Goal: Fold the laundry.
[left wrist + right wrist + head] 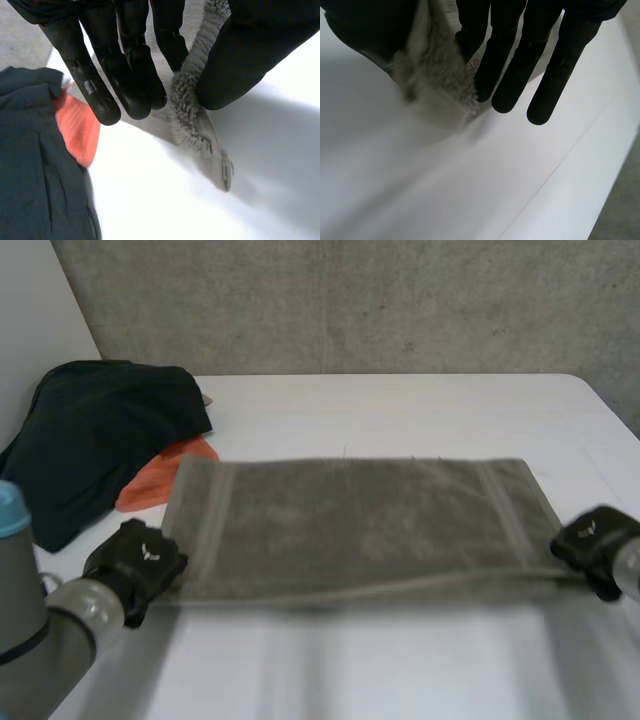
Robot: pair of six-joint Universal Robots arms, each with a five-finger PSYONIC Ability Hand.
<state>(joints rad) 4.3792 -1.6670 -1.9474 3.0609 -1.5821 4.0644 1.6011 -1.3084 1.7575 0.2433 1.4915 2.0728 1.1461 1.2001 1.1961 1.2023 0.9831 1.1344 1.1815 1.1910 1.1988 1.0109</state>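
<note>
Stretching across the middle of the counter [400,405] in the head view, the grey towel [360,525] lies with its long axis parallel to the counter's near edge. The left hand [135,562] is at the towel's near-left corner and the right hand [592,538] at its near-right corner, so each hand is as close to its own corner as the other. The rest of the towel lies away from both hands, toward the counter's far edge, which suggests the coming fold carries the near long edge that way, with both hands moving level. A dark garment [100,430] is heaped at the far-left corner of the counter, with an orange cloth [150,485] poking out beside the towel's far-left corner. In the left wrist view, the left hand [125,65] has nearly straight fingers and pinches the towel's [192,115] corner against the thumb. The corner's tip droops to the counter just past the fingertips, and the orange cloth [80,127] and dark garment [35,165] lie close beside the fingers. In the right wrist view, the right hand [515,60] likewise clamps the towel's [437,75] corner between thumb and straight fingers, with bare counter [470,190] beneath it.
</note>
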